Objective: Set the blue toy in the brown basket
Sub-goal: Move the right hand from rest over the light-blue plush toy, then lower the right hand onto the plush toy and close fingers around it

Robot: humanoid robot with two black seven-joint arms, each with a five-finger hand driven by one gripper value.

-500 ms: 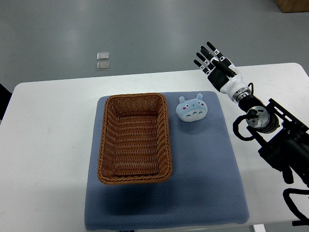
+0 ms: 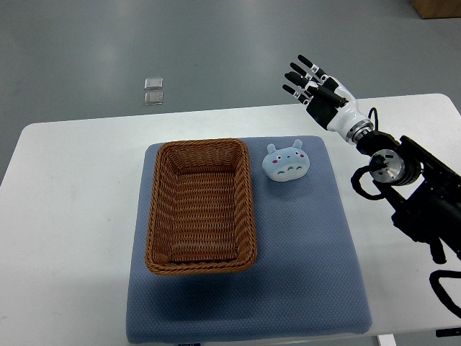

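Observation:
A pale blue toy [image 2: 287, 161] with a small face lies on the blue mat [image 2: 317, 252], just right of the brown wicker basket [image 2: 202, 206]. The basket holds nothing. My right hand [image 2: 311, 83] hovers beyond the table's far edge, up and to the right of the toy, its fingers spread and holding nothing. The right arm [image 2: 403, 180] runs down along the right side. No left arm shows in the view.
The mat lies on a white table [image 2: 72, 216]. Two small clear squares [image 2: 153, 91] lie on the grey floor beyond the table. A brown box corner [image 2: 436, 7] shows at the top right.
My right hand has moved up and slightly left, further past the table's far edge, with the arm shifting up along with it. The toy and basket have not moved.

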